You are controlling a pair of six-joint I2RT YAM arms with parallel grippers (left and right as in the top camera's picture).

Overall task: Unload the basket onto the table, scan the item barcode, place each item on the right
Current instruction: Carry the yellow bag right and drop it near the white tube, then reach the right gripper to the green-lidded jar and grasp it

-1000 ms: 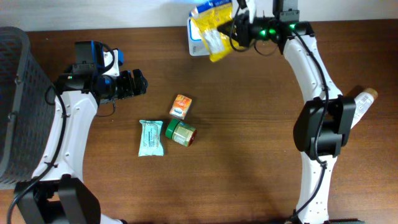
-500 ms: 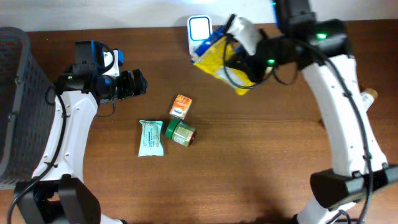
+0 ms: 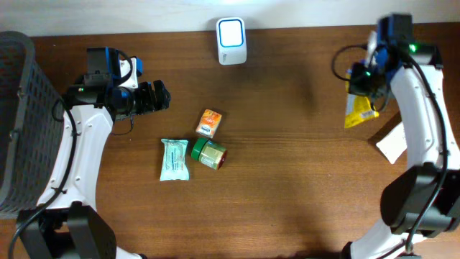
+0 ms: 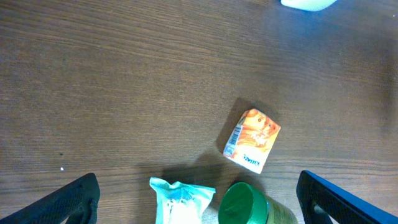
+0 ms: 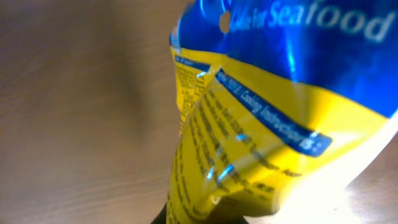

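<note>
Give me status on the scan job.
Done, likely: packet was at the scanner a second ago, now carried off right. In hand: right gripper shut on it. To do: carton, wipes, jar lie mid-table; left gripper open beside them, empty.

The yellow packet point(image 5: 261, 124) overruns the right wrist view; the left crops the jar point(image 4: 245, 205) and teal pouch point(image 4: 183, 202).

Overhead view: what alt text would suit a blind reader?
The right claw holds a yellow packet at the right of the table, far from the white scanner. The left claw hangs open near an orange box, teal pack and green jar.
</note>
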